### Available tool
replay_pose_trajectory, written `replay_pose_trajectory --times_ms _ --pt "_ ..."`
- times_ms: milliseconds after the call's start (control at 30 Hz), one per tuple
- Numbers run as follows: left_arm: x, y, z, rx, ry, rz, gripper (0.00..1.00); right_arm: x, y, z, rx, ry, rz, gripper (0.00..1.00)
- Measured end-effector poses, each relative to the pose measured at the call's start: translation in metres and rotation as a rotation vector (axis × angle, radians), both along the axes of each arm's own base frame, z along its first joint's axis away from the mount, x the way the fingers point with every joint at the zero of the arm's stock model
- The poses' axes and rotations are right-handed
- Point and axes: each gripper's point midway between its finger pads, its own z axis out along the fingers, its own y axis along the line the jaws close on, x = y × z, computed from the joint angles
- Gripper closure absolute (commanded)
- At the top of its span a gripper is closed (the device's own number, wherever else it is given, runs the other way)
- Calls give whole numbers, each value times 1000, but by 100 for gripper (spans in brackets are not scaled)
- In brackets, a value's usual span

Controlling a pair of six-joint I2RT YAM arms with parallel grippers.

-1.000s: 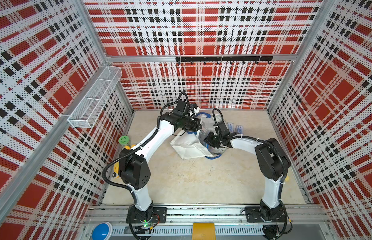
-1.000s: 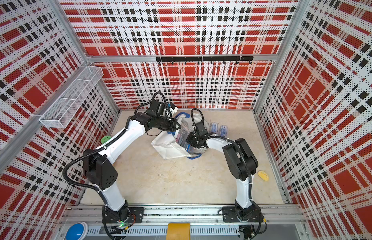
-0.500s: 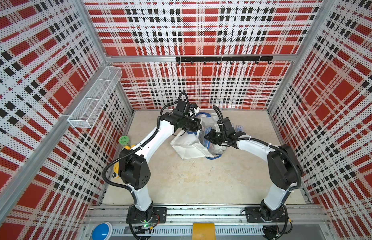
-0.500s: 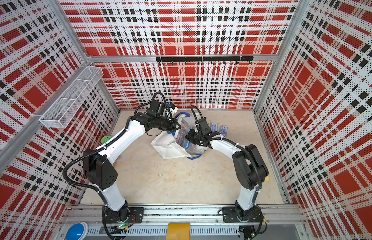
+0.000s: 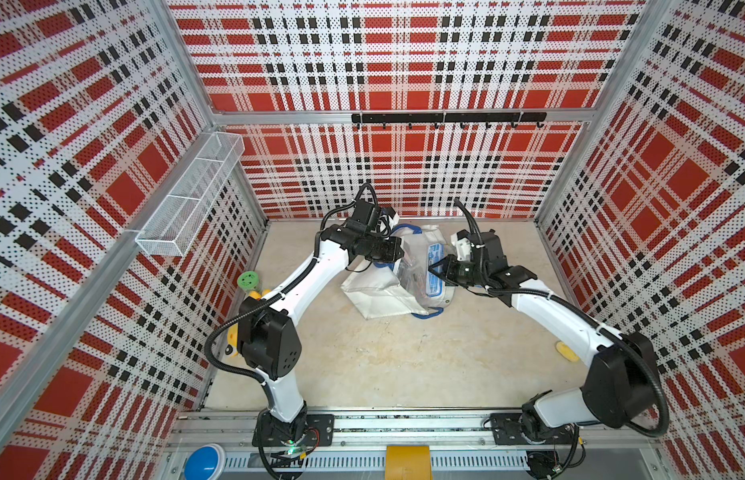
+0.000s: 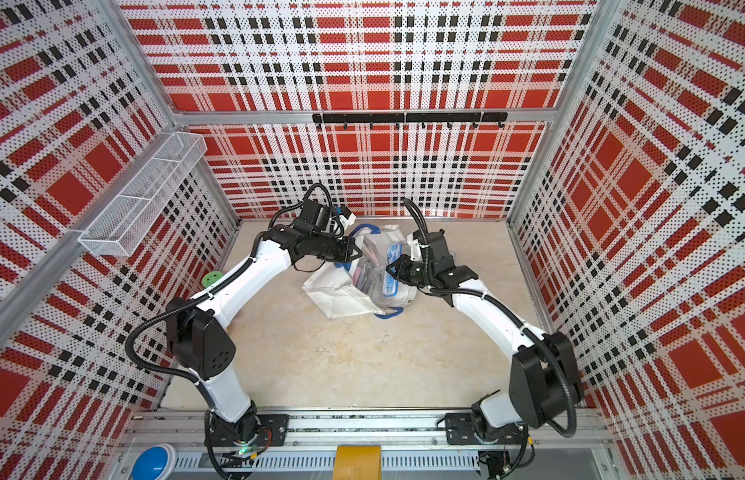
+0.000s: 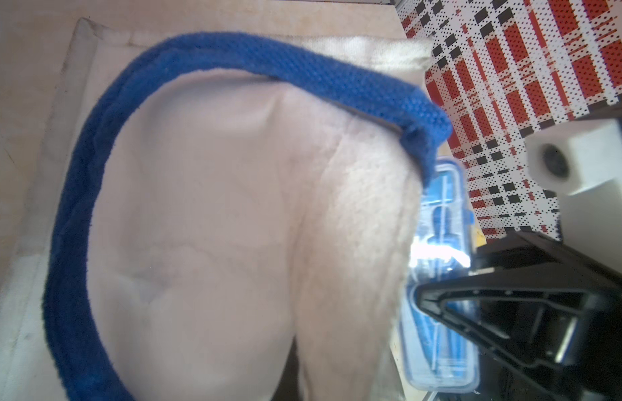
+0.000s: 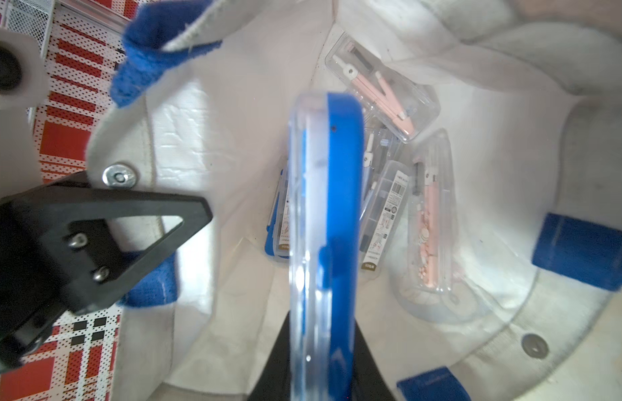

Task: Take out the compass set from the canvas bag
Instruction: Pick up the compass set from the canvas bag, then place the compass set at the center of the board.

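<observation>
The white canvas bag (image 5: 375, 291) (image 6: 337, 293) with blue handles lies on its side at the back of the table, mouth towards the right arm. My left gripper (image 5: 398, 253) (image 6: 356, 251) is shut on the bag's upper rim (image 8: 122, 145) and holds the mouth up. My right gripper (image 5: 435, 270) (image 6: 390, 270) (image 8: 323, 364) is at the mouth, shut on a blue and clear compass set (image 8: 327, 225) (image 7: 438, 312), seen edge-on. Several more clear cases with pink or blue compasses (image 8: 382, 90) lie deep inside the bag.
A green disc (image 5: 248, 279) and yellow pieces (image 5: 254, 294) sit by the left wall, another yellow piece (image 5: 566, 351) by the right wall. A wire basket (image 5: 188, 199) hangs on the left wall and a black hook rail (image 5: 445, 118) on the back wall.
The right arm's elbow has swung out to the right, and its gripper has closed on the blue case and drawn back slightly from the bag's mouth. The left arm has stayed still.
</observation>
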Motion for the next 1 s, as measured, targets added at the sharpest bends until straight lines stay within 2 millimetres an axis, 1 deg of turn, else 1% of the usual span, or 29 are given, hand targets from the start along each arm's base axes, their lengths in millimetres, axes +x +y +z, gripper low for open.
replay_pose_trajectory --times_ms 67,133,233,300,367,400,467,567,633,733,833,1000 --pt "0 0 0 0 0 1 100 -3 -15 7 -8 -13 -15 90" --pt "1 1 1 -1 -1 2 100 -4 -34 15 -13 -29 -40 89" --pt "2 2 1 -2 -2 6 100 -2 -70 22 -14 -40 -102 89" --pt "3 3 1 -2 -3 9 100 1 -94 20 -21 -32 -150 90" --pt "4 3 2 -3 -4 9 100 4 -117 13 -34 -14 -198 89" --pt "5 3 3 -3 -5 9 100 5 -126 8 -42 -3 -220 90" --pt "7 3 2 -2 -4 10 100 6 -140 0 -57 19 -246 90" --pt "8 2 2 -1 -4 9 100 10 -152 -11 -75 44 -265 90" --pt "8 2 2 0 -4 9 100 14 -157 -23 -89 71 -272 90" --pt "8 2 2 0 -4 9 100 18 -160 -45 -111 126 -270 90" --pt "8 2 2 -1 -4 8 100 22 -162 -62 -129 168 -270 90" --pt "8 2 2 -4 -3 8 100 24 -167 -77 -149 197 -276 90"
